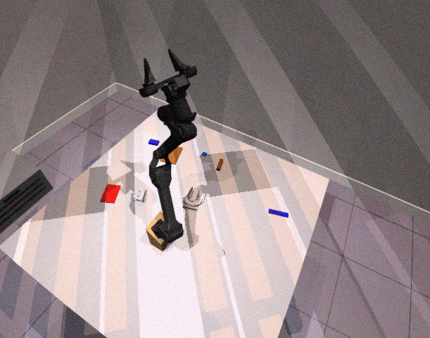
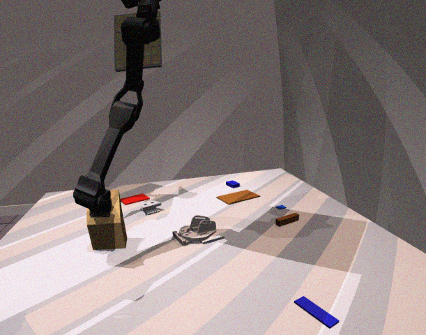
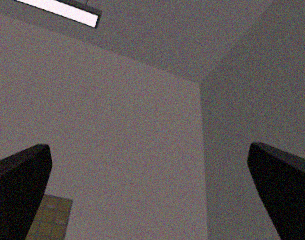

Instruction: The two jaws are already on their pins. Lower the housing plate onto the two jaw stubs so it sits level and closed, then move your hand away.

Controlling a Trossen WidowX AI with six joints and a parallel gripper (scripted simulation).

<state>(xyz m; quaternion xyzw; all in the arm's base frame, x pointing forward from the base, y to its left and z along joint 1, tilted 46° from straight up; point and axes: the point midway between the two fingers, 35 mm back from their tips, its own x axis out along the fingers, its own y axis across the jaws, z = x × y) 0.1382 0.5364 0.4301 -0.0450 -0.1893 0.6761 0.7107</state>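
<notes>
Blue strip: the long blue strip [image 1: 278,213] [image 2: 316,311] is nearest in the exterior view, lying flat, well apart from the work.
Jaw assembly: behind it stands the grey jaw assembly [image 1: 194,198] [image 2: 198,230], on the right side of the arm; the raised parts seem to be the two jaws. No plate covers them yet.
Wooden base block: the wooden base block [image 1: 155,240] [image 2: 108,230] carries the arm [image 1: 165,200] [image 2: 107,155].
Housing plate: the small grey piece with holes, which I take for the housing plate [image 1: 139,195] [image 2: 150,206], lies on the table on the left side of the arm, apart from the jaw assembly. Its long axis I cannot tell surely.
Red tile: the red tile [image 1: 110,193] [image 2: 134,198] lies flat, just beyond the plate.
Fingers: the gripper [image 1: 157,54] [image 3: 151,154] is open wide, with nothing between its fingers and nothing touched. In the wrist view it looks at wall and ceiling.
Relation for the move: the plate lies low and back toward the base from the fingertips. I judge that the arm must fold back, turn left and point the fingers down; after grasping, it should carry the plate right, across to the jaws.
</notes>
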